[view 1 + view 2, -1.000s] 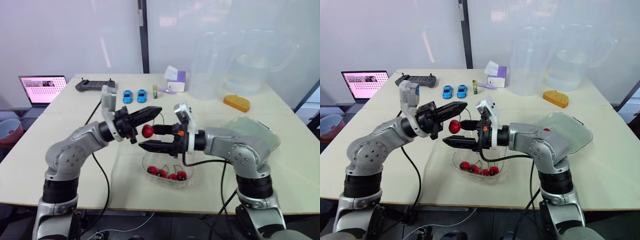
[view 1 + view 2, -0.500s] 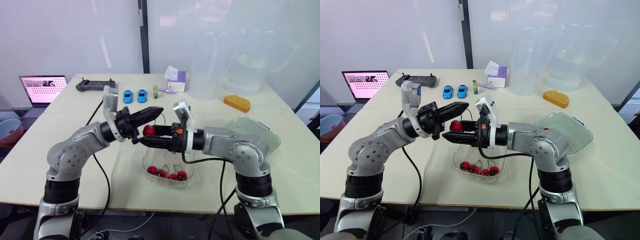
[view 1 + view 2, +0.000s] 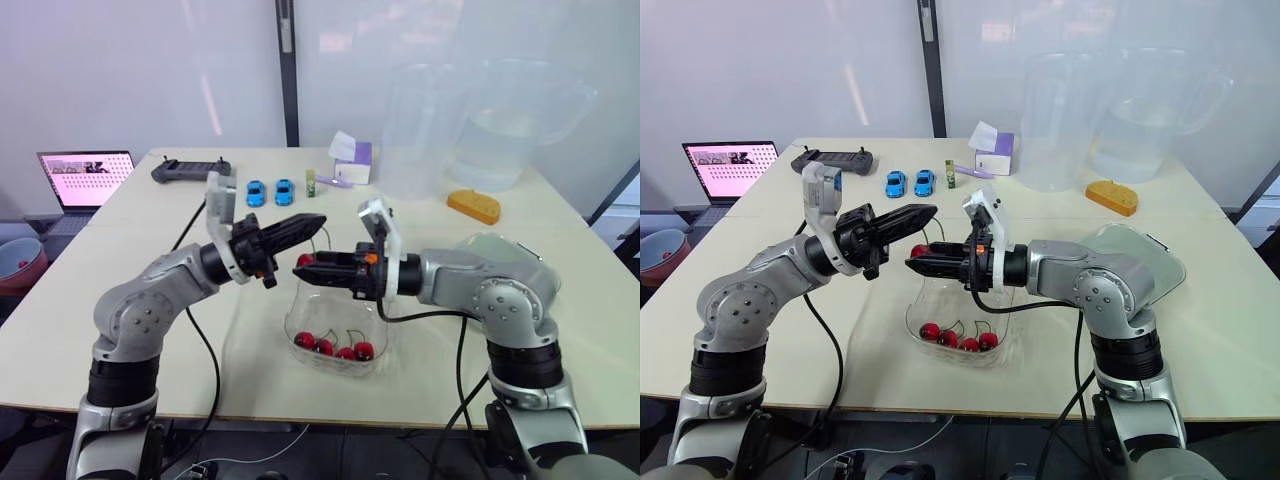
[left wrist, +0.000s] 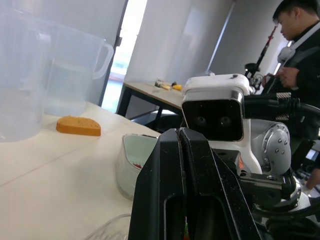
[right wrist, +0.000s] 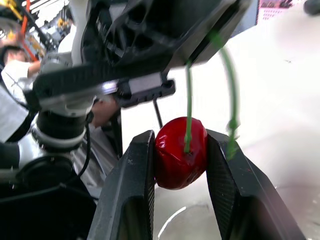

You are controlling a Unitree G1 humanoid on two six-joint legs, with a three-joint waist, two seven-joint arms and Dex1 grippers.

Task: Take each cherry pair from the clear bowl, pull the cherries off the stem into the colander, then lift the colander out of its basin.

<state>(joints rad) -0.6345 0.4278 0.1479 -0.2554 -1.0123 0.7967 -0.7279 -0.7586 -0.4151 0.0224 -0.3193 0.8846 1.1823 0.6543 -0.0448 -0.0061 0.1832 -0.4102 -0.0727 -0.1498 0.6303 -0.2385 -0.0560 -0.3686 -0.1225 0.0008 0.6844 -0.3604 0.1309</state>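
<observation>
Right jaws clamp a cherry, left jaws pinch its stem over beige table.

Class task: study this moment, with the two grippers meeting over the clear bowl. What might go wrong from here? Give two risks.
1. The right gripper is shut on a cherry over the clear bowl, well apart from the colander. If the cherry comes free here, it would likely drop back into the bowl.
2. The left gripper pinches the thin green stem. The stem might slip out or snap instead of detaching cleanly.
</observation>
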